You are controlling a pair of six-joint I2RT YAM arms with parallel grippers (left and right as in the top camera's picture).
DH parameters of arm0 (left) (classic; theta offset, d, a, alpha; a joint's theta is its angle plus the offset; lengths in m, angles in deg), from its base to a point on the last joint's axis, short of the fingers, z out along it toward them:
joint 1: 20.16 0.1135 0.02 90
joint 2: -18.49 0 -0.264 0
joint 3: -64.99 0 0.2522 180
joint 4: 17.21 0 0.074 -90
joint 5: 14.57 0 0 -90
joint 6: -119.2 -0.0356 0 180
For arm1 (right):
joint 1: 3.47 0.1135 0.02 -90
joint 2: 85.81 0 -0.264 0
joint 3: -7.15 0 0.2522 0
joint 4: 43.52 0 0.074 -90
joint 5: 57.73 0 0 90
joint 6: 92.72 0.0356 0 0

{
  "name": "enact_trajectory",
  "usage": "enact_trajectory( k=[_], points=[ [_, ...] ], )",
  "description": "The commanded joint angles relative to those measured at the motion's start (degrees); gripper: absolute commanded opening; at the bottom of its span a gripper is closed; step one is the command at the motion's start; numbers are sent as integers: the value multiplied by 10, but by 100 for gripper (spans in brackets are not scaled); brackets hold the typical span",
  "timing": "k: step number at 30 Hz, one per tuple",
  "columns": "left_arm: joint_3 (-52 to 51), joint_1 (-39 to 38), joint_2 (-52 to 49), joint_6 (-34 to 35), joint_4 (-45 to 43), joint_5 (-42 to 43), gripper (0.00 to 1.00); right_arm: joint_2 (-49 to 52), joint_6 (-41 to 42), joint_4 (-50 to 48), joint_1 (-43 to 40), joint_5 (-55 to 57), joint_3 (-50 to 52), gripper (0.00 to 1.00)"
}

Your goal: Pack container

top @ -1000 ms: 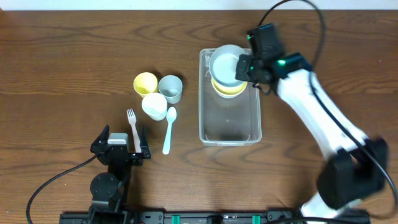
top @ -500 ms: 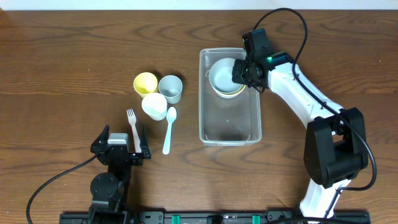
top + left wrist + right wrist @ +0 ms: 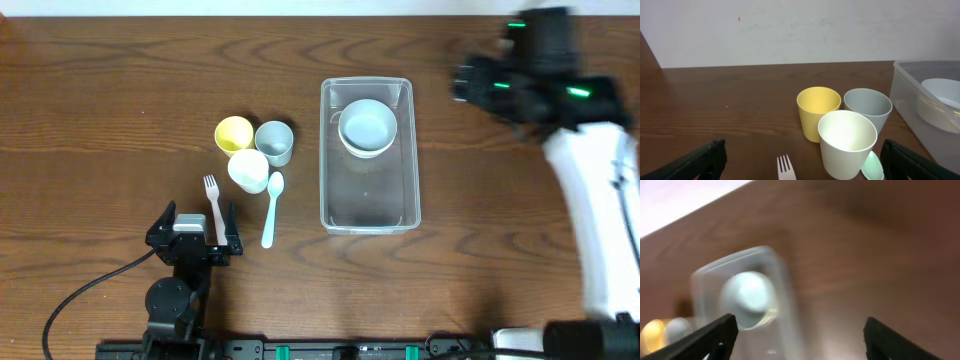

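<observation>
The clear container [image 3: 370, 200] lies at mid-table, and a pale blue bowl [image 3: 367, 127] is nested on a yellow one in its far end. My right gripper [image 3: 468, 82] is blurred, off to the right of the container and apart from it. In the right wrist view its jaws [image 3: 799, 340] stand open with nothing between them, and the container [image 3: 782, 285] and bowl [image 3: 747, 297] are behind. My left gripper [image 3: 195, 240] rests open near the front edge. A pink-white fork [image 3: 786, 169] lies on the table below its fingers, untouched.
Left of the container stand a yellow cup [image 3: 233, 132], a grey-blue cup [image 3: 274, 142] and a white cup [image 3: 248, 170]. A fork [image 3: 213, 200] and a pale green spoon [image 3: 272, 208] lie in front of them. The container's wall [image 3: 905, 90] shows at the left wrist view's right edge.
My right gripper opened, let go of the pale blue bowl in the container, and swung away up and to the right. The left arm has not moved.
</observation>
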Motion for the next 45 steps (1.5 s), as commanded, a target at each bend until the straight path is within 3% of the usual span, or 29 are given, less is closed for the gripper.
enact_trajectory(
  k=[1,7,11,16,22,27,33,45],
  points=[
    [-18,-2,3,-6,11,-4,98,-2,-25,41,-75,21,3,85],
    [-18,-1,3,-37,-36,-23,98,-1,-64,105,-164,21,17,90],
    [-18,-1,3,-31,-29,-5,98,0,-68,112,-177,21,20,99],
    [-18,-1,3,-28,-13,4,98,0,-68,111,-177,20,20,99],
    [7,-1,3,78,-3,5,98,0,-68,111,-177,20,20,99],
    [88,-1,-32,94,45,5,98,0,-68,111,-177,21,20,99],
    [244,-1,-183,94,191,5,98,0,-68,111,-177,20,20,99],
    [618,-1,-634,94,422,31,98,0,-68,111,-177,20,20,99]
  ],
)
